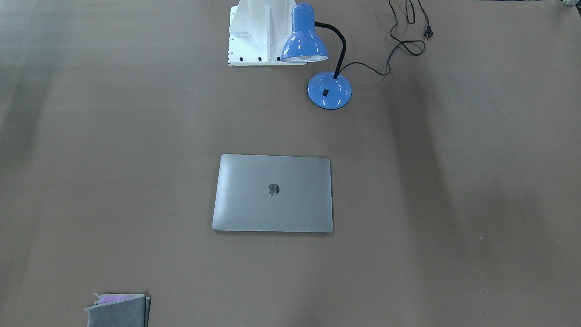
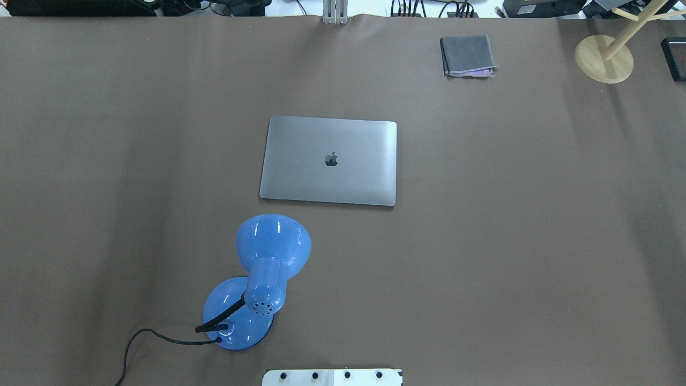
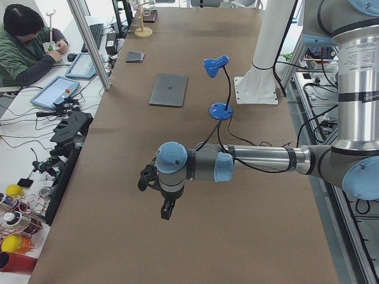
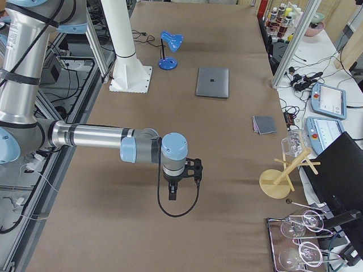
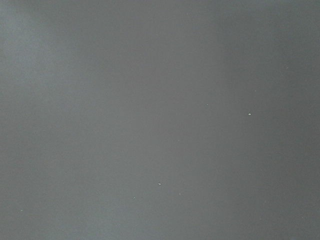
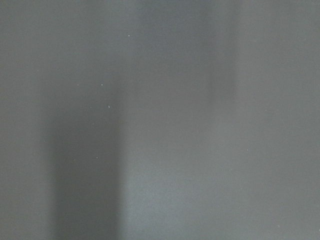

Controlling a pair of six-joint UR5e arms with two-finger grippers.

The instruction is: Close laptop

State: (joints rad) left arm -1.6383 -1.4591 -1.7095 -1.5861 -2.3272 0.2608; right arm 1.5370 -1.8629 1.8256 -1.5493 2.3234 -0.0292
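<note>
The laptop [image 2: 329, 161] lay shut, so presumably the left gripper [image 3: 167, 210] and right gripper [image 4: 172, 192] hung well away, whether open or not impossible to tell.

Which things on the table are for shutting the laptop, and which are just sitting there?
For the job:
laptop, its lid already flat down

Just lying about:
blue lamp
folded grey cloth
wooden stand
</note>
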